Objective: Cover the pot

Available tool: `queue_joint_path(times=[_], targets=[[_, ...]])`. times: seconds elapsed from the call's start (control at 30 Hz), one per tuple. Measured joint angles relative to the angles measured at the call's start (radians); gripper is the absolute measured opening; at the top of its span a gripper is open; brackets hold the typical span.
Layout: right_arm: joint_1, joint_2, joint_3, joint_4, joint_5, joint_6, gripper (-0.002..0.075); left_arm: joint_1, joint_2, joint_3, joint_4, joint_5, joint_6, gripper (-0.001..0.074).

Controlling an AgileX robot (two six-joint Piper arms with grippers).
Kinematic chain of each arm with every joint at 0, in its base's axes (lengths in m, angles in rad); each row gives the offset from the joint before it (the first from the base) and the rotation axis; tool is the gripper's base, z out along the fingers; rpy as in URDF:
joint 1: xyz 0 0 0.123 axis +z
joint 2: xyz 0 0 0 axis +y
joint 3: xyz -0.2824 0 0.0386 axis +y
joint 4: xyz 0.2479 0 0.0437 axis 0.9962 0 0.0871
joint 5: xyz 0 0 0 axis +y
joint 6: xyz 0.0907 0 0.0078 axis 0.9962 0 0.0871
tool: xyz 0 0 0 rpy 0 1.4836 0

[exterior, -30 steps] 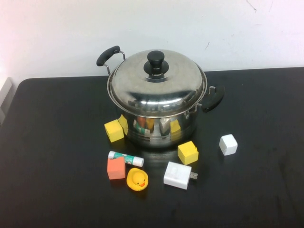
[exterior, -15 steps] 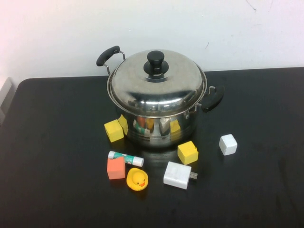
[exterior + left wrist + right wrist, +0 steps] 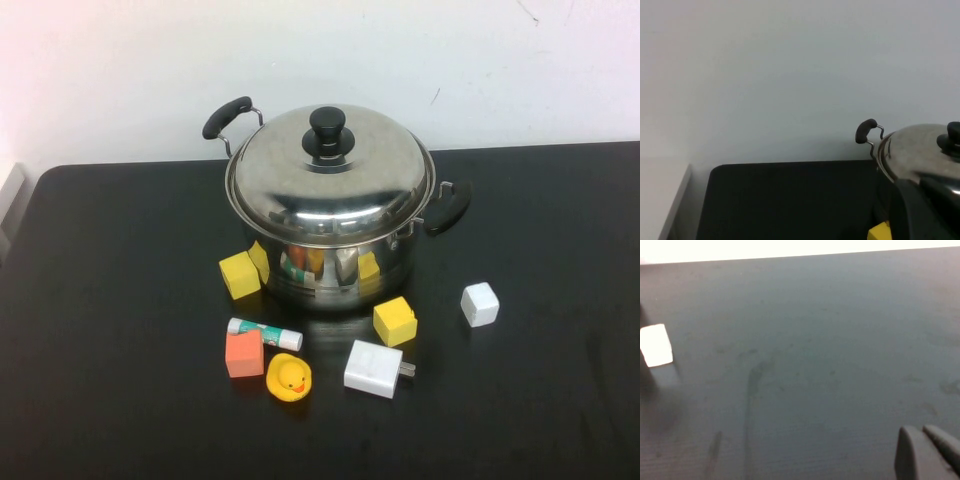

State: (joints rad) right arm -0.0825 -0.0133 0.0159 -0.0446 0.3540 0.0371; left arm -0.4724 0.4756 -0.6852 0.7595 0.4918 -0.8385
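Note:
The large shiny steel pot (image 3: 340, 255) stands at the back middle of the black table (image 3: 120, 300), with black side handles on its left (image 3: 228, 115) and right (image 3: 448, 205). The domed steel lid (image 3: 330, 180) with a black knob (image 3: 327, 130) sits on the pot's rim. Neither arm shows in the high view. My left gripper (image 3: 912, 210) shows only as a dark shape in the left wrist view, in front of the pot (image 3: 940, 185) and apart from the lid (image 3: 917, 150). My right gripper (image 3: 920, 432) is shut and empty over bare table.
In front of the pot lie two yellow blocks (image 3: 240, 274) (image 3: 395, 321), a glue stick (image 3: 264, 333), an orange block (image 3: 244, 353), a yellow duck (image 3: 289, 378), a white charger (image 3: 375, 369) and a white cube (image 3: 480, 304). The white cube also shows in the right wrist view (image 3: 656, 345).

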Motion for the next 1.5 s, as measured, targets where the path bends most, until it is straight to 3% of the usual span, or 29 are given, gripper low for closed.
queue_joint_path(times=[0.57, 0.87, 1.07, 1.27, 1.5], targets=[[0.000, 0.000, 0.000, 0.000, 0.000, 0.000, -0.0002, -0.014, -0.117, 0.017, 0.004, 0.044, 0.000, 0.0000], [0.000, 0.000, 0.000, 0.000, 0.000, 0.000, -0.0002, 0.122, -0.467, 0.015, -0.036, 0.058, -0.134, 0.0000], [0.000, 0.000, 0.000, 0.000, 0.000, 0.000, -0.0002, 0.195, -0.500, 0.055, -0.121, 0.117, -0.157, 0.0000], [0.000, 0.000, 0.000, 0.000, 0.000, 0.000, -0.0002, 0.282, -0.500, 0.297, -0.180, -0.146, -0.164, 0.0000], [0.000, 0.000, 0.000, 0.000, 0.000, 0.000, -0.0002, 0.301, -0.494, 0.622, -0.152, -0.585, -0.177, 0.0000]])
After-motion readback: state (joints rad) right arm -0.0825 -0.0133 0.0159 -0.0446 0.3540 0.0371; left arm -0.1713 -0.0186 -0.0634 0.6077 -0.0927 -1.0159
